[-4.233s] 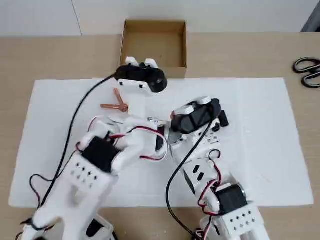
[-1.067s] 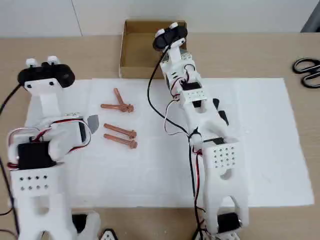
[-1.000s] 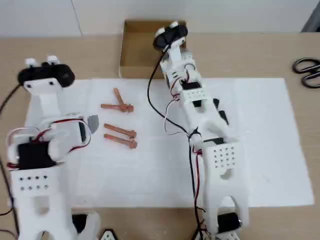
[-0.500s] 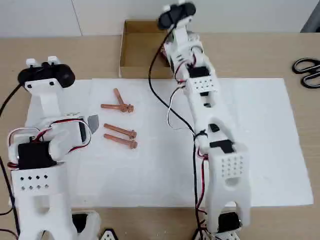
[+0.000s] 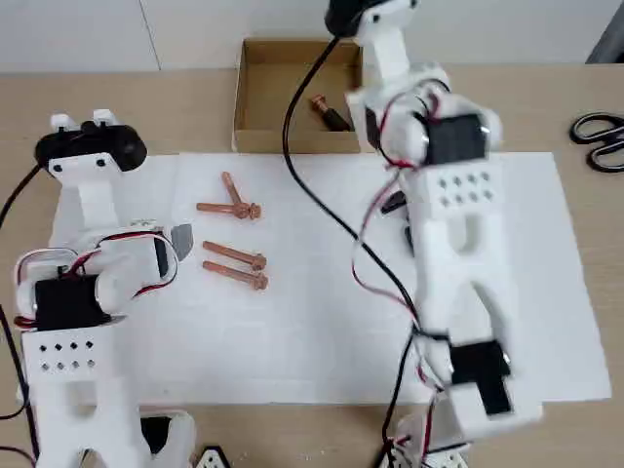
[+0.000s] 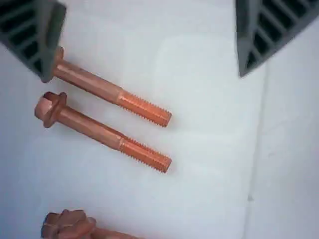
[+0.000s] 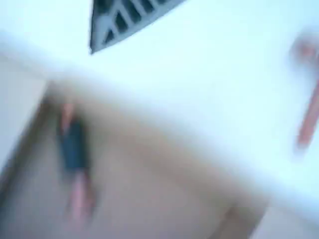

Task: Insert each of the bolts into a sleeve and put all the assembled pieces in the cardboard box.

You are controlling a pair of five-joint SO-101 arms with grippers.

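L gripper (image 6: pixel 144 74) hangs w/ jaws wide apart, gripping nothing. It sits over the white sheet (image 5: pixel 312 331), well apart from the cardboard box (image 5: pixel 240 97), off the box's front-left corner. Below it, 2 copper bolts lie parallel, close but not touching. Bolt one (image 6: pixel 109 92) has its head partly hidden behind one finger (image 6: pixel 35 30). Bolt two (image 6: pixel 102 130) lies just beside it, fully in view. Both rest nearer that finger than the opposite one.

A crossed pair of bolts (image 5: pixel 230 205) lies on the sheet btwn those two and the box, overlapping at one end.

R arm (image 5: pixel 448 185) stretches out to the box's right side. R gripper (image 7: pixel 119 20) is above the box; the wrist pic is smeared, so can't tell how open it is or whether it has hold of anything.

Inside the box, near its right wall, lies one assembled piece (image 5: pixel 329 112): a copper bolt in a dark sleeve, flat on the box floor, apart from R gripper.

Scissors (image 5: pixel 597 139) lie on the table (image 5: pixel 117 97), far right of the box.
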